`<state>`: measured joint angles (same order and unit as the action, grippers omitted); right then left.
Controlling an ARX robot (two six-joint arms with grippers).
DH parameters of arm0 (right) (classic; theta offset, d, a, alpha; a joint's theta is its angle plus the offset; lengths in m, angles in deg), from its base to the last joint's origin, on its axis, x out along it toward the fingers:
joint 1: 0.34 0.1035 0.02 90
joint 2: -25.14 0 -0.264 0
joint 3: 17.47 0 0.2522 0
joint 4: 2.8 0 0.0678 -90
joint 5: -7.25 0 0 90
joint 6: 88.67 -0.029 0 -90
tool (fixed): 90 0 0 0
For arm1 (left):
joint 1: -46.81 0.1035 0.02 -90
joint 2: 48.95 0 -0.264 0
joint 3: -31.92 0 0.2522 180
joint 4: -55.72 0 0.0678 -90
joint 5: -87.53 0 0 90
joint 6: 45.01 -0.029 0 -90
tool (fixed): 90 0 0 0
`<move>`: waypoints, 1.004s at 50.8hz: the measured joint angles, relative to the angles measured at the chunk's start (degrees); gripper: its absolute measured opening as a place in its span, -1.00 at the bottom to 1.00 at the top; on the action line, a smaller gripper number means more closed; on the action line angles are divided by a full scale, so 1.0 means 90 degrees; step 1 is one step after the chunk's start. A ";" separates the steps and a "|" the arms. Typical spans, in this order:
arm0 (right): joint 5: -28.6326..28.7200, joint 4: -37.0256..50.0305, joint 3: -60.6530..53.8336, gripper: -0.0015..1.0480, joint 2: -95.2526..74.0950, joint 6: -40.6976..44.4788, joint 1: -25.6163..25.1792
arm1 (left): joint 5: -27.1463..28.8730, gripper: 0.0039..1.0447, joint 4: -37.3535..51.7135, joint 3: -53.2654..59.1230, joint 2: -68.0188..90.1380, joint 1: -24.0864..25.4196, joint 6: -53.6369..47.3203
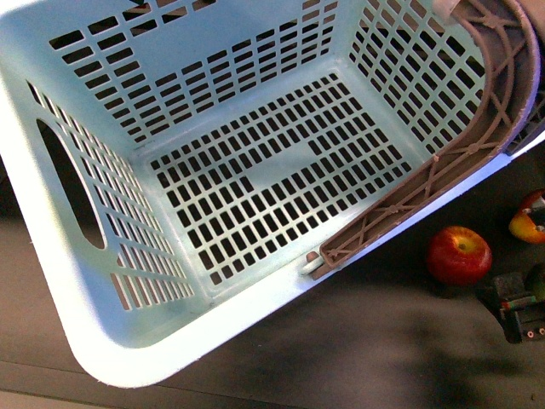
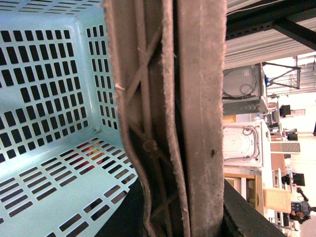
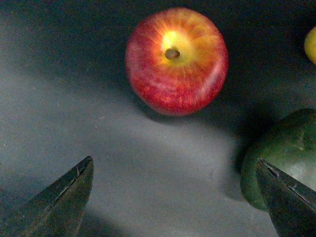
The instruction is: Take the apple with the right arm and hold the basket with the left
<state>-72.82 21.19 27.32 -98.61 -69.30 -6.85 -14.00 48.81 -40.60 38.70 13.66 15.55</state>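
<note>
apple [image 3: 176, 60] lies free before the spread right pincer [image 3: 174, 159]; left pincer [image 2: 182, 213] clamps basket [image 1: 213, 85].

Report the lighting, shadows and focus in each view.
Front view: the basket is blown out white along its near rim, and soft shadow falls on the dark table around the apple. Left wrist view: the brown handle runs down the middle of the frame; the room behind is overexposed. Right wrist view: apple sharp, shadow cast beside it; right gripper dim, soft-edged.
</note>
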 joint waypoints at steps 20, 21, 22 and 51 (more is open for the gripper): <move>0.0015 -0.0512 0.1112 0.83 -0.0901 0.0330 0.0277 | 0.0002 -0.64 0.0000 0.0000 0.0000 0.0000 0.0000; 0.0012 -0.0532 0.1185 0.83 -0.0957 0.0342 0.0294 | 0.0002 -0.64 0.0000 0.0000 0.0000 0.0000 0.0000; 0.0000 -0.0542 0.1222 0.83 -0.0984 0.0350 0.0304 | 0.0000 -0.64 0.0000 0.0000 0.0000 0.0000 0.0000; -0.0469 -0.1003 0.2431 0.55 -0.1914 0.0442 0.0551 | 0.0000 -0.64 0.0000 0.0000 0.0000 0.0000 0.0002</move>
<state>-77.04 12.17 49.20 -115.83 -65.32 -1.88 -14.00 48.81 -40.60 38.70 13.66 15.57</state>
